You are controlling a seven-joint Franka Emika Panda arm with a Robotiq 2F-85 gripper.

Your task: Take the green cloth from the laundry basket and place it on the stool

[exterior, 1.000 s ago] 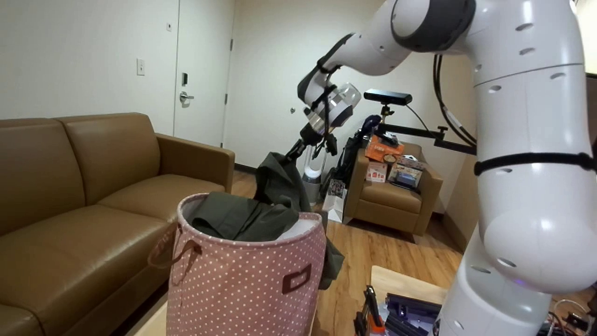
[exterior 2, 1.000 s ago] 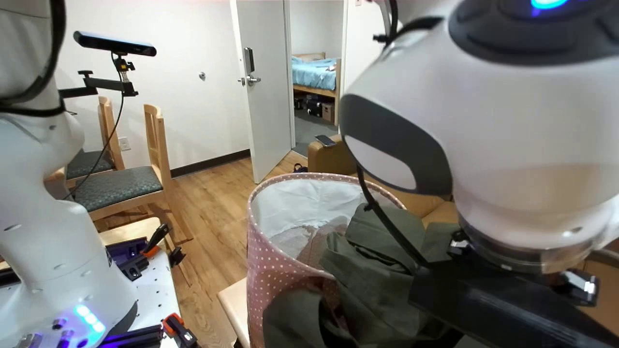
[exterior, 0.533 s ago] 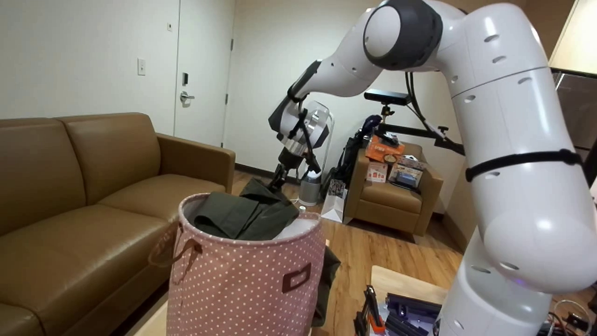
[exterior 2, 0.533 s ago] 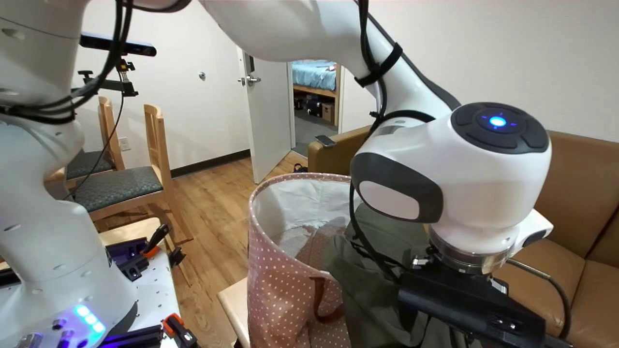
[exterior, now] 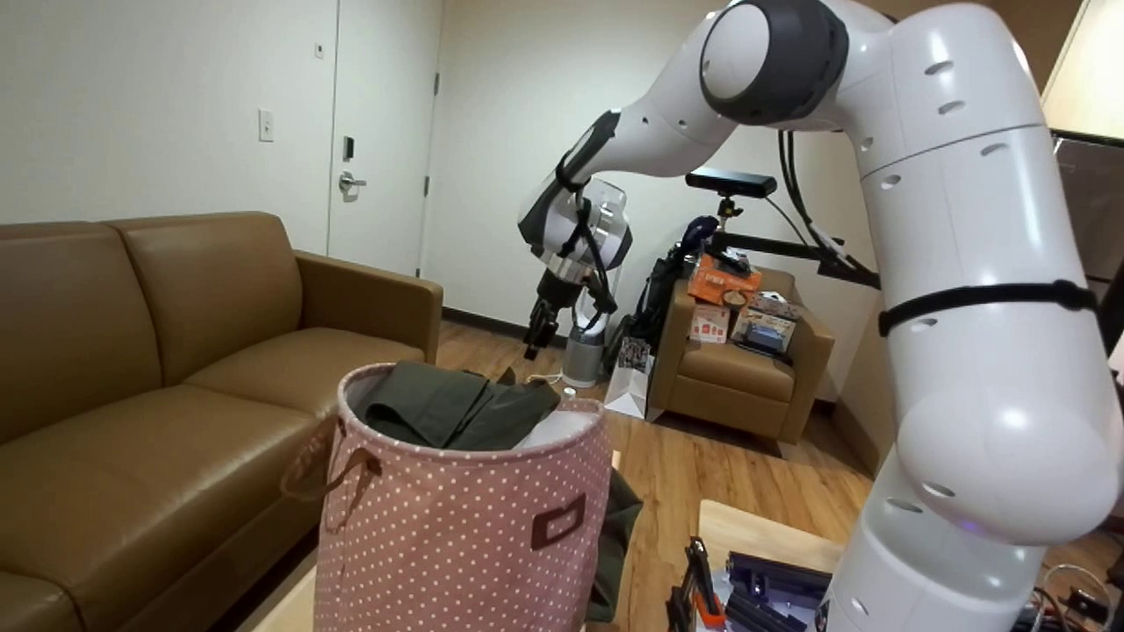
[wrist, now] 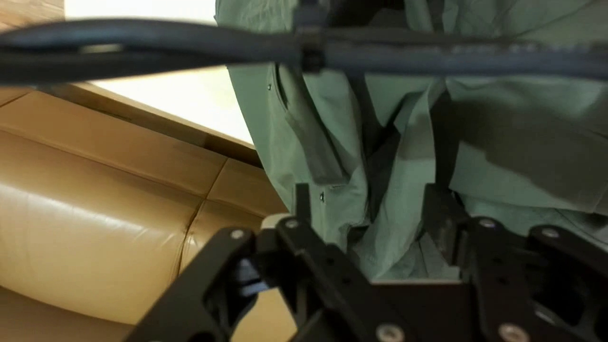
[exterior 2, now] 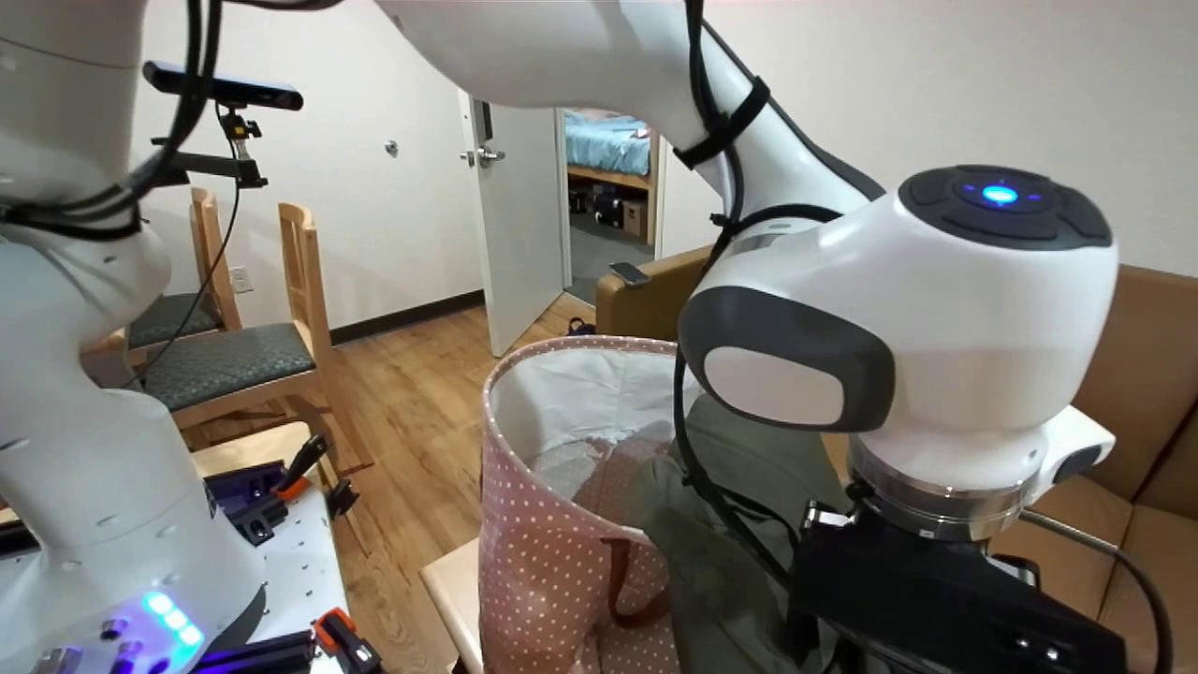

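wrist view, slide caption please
Open gripper above the crumpled green cloth, brown sofa at frame left, dark cabling across the top.

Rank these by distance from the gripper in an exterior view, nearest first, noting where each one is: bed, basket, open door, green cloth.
1. Green cloth: right by the gripper.
2. Basket: left of the gripper in the picture, partly behind the cloth.
3. Open door: well beyond the basket.
4. Bed: farthest back, past the door.

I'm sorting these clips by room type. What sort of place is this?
Probably a living area in a home or dormitory suite: there is a brown sofa, and a blue-covered bed shows past an open door.
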